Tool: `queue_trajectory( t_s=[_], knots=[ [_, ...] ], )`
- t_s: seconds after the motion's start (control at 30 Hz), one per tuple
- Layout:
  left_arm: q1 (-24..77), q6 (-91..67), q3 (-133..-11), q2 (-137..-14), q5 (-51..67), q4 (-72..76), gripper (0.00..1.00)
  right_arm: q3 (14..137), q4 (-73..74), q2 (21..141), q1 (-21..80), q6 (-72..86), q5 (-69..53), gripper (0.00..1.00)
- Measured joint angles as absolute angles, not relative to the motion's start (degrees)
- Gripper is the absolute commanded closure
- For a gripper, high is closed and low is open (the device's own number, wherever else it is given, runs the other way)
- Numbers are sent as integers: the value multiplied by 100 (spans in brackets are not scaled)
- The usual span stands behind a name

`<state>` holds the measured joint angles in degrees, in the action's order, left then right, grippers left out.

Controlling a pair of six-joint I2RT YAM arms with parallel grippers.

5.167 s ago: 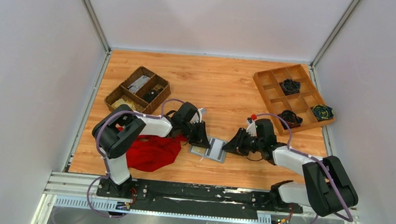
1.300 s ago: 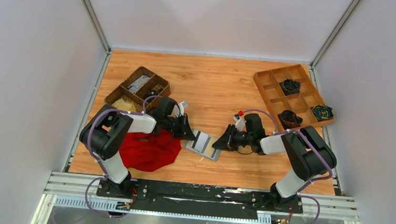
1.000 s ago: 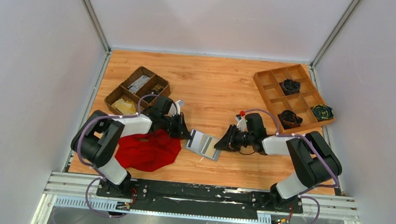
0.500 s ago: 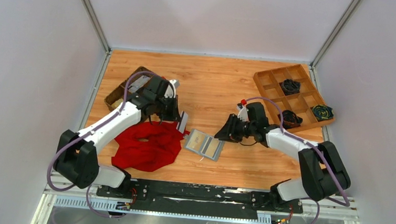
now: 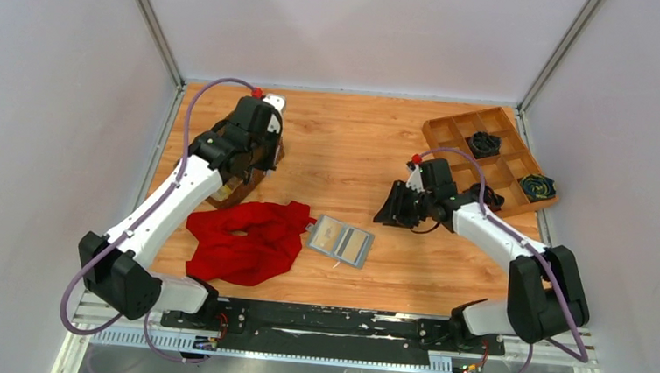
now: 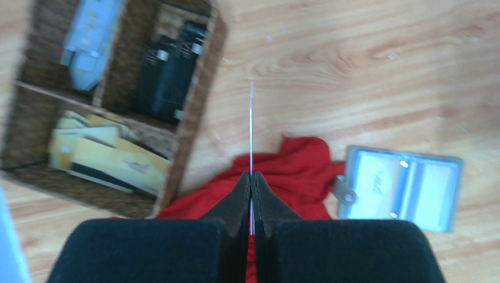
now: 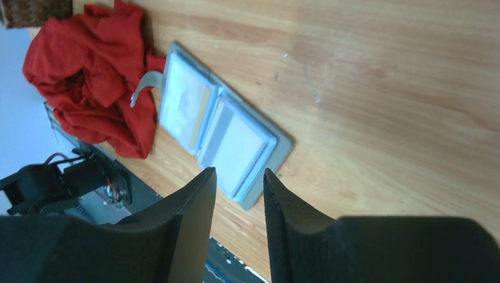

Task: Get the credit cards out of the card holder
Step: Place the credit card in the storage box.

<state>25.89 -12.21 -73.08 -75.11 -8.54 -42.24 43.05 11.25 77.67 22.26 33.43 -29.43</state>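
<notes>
Far from card holder (image 5: 341, 240), left claw (image 6: 252, 175) tight on card (image 6: 252, 127); right claw (image 7: 239, 173) half-open, empty

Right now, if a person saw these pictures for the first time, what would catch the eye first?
The red cloth stands out most, crumpled on the wooden table near the front left. Just right of it lies the grey card holder, open and flat. The left fingers are shut on a thin card, seen edge-on, above the table beside the wicker basket.
</notes>
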Motion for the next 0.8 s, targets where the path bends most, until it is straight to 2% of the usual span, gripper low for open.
queue_trajectory(
  t_s=[0.27, 0.47, 0.63, 0.8],
  knots=[
    [2362, -8, -8217, -8348, -2080, -4327, 100, 4998, 1800, 8128, 1702, 2880, -2443, 60],
    [2093, 764, -8683, -9220, -2681, -4185, 100, 5627, 2080, 8921, 1181, 2698, -2296, 61],
    [1927, 1352, -8621, -9609, -2943, -3642, 100, 6217, 2169, 9767, 945, 2646, -2290, 62],
    [1872, 2112, -7983, -9583, -3085, -2541, 100, 6611, 2174, 10335, 923, 2615, -2370, 62]
  ],
)
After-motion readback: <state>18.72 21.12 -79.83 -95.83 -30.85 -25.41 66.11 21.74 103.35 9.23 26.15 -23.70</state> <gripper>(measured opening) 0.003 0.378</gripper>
